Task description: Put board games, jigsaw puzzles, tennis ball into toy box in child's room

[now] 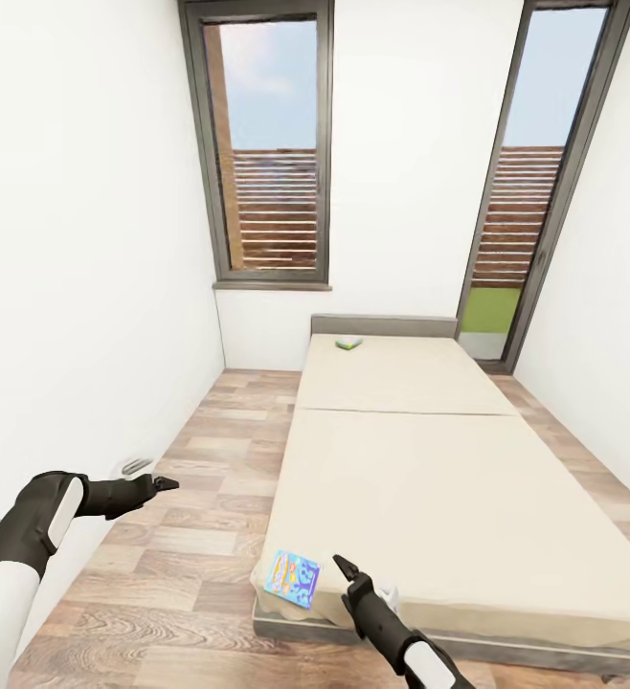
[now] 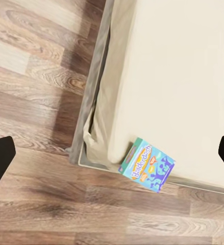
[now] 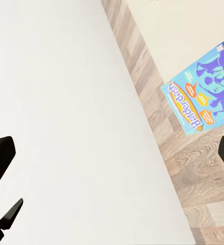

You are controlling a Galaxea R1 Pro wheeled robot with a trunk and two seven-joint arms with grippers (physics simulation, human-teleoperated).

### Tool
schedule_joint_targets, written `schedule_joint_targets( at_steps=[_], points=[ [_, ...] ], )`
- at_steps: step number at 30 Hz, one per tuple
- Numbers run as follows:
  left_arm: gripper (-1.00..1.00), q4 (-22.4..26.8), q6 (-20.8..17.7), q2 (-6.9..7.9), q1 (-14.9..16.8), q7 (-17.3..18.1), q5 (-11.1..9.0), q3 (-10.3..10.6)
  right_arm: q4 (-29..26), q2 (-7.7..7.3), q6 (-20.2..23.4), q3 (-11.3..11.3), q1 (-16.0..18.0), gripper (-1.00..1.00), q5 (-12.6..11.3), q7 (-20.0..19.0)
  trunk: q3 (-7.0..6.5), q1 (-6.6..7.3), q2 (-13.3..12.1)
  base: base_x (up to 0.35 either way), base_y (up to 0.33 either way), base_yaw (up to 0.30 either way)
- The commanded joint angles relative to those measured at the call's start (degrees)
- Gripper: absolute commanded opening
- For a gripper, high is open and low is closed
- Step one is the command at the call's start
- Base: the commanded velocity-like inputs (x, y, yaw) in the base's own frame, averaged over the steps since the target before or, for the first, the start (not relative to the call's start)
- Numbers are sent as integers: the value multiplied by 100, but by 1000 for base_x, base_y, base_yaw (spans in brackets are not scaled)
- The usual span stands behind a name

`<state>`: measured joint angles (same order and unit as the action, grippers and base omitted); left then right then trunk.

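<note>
open right gripper (image 1: pixel 339 566) just beside the blue printed game box (image 1: pixel 293 578), bare beige mattress (image 1: pixel 468 498) ahead, white wall (image 1: pixel 85 287) beside open left gripper (image 1: pixel 167 483)

Bright, even daylight; two tall windows (image 1: pixel 275 144) in far wall show blue sky. White walls near blown out, no glare spots. Shadows faint, soft strip under bed (image 1: pixel 430 459) edge. Render slightly soft throughout; wide-angle stretch at head view edges, window frames lean.

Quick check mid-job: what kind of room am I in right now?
Most likely a small bedroom: a low bed with a beige mattress, wood-look floor, and two board games, blue at the near corner, another by the headboard.
</note>
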<state>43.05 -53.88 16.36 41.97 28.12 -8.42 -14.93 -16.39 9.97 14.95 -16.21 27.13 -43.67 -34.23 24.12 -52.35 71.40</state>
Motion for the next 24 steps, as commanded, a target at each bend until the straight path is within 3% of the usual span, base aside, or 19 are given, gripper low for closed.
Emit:
schedule_joint_targets(
  at_steps=[1, 7, 24],
  points=[
    [100, 2, -43, -1, 4, -8, -37, -11, -1, 3, 54, -41, 3, 100, -86, -6, 25, -23, 46, 0, 0, 0],
    [100, 2, -43, -1, 4, -12, -40, -4, 4, 3, 46, -103, -5, 100, -242, -2, 133, -154, 286, 0, 0, 0],
    [100, 2, -23, -1, 4, -17, -36, -12, 5, 3, 38, -119, -6, 100, -259, -2, 438, -528, 968, 0, 0, 0]
  ],
)
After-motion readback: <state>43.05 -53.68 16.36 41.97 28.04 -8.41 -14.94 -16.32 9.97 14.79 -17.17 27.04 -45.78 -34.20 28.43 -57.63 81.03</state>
